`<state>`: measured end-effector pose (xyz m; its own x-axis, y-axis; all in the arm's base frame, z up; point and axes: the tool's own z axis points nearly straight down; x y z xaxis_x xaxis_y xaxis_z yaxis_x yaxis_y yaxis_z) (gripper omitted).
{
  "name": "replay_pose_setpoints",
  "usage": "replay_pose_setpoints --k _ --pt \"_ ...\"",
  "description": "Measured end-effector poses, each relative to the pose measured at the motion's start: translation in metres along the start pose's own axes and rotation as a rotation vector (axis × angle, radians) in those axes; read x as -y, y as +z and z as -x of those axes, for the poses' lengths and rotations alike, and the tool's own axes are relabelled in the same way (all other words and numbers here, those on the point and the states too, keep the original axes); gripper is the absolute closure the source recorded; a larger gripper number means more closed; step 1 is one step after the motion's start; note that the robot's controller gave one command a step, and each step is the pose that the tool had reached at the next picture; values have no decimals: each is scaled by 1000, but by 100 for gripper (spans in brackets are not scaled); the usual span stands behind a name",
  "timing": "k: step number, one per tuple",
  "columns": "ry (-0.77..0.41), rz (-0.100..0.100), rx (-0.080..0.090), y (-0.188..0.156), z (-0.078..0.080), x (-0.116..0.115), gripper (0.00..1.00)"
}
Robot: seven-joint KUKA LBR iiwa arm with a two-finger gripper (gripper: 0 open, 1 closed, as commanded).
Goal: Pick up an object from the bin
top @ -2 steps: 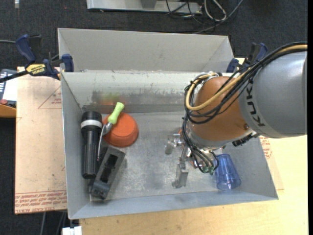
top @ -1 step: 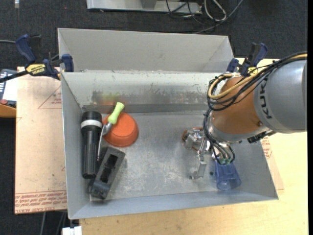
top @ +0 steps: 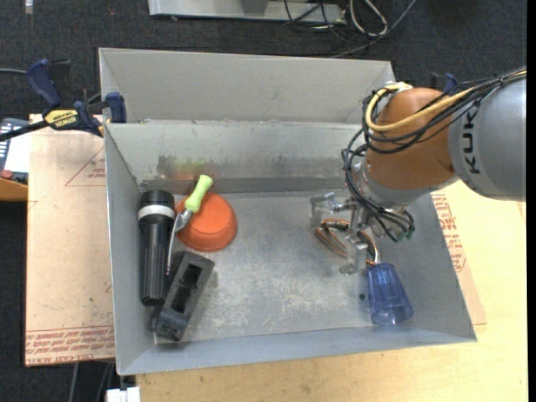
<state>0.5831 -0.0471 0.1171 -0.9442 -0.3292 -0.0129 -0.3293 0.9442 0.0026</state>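
One arm (top: 494,141) in from the right, orange wrist cover (top: 410,145) w/ cables tilted downward. Gripper (top: 343,239) sits low over the floor of the bin (top: 276,296), right of centre. Gripper open or closed: cannot tell, cables clutter the tip.

Room: wide bare floor on the gripper's side away from the arm; right wall and back wall both near.

Blue clear-plastic piece (top: 387,296) lies on the floor just beside the gripper, toward the near-right corner; contact unclear.

Orange bowl (top: 213,224), green-handled tool (top: 198,194), black cylinder (top: 153,249) and black boxy piece (top: 184,296) are grouped well apart from the gripper, across the bare floor by the far-side wall.
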Motion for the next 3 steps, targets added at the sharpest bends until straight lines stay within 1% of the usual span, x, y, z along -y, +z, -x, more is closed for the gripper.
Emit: replay_pose_setpoints --k 1,2,3 --pt "341 -4 -11 17 11 76 0" --pt "9 4 -1 48 31 82 0" --pt "582 -3 -6 46 6 67 100"
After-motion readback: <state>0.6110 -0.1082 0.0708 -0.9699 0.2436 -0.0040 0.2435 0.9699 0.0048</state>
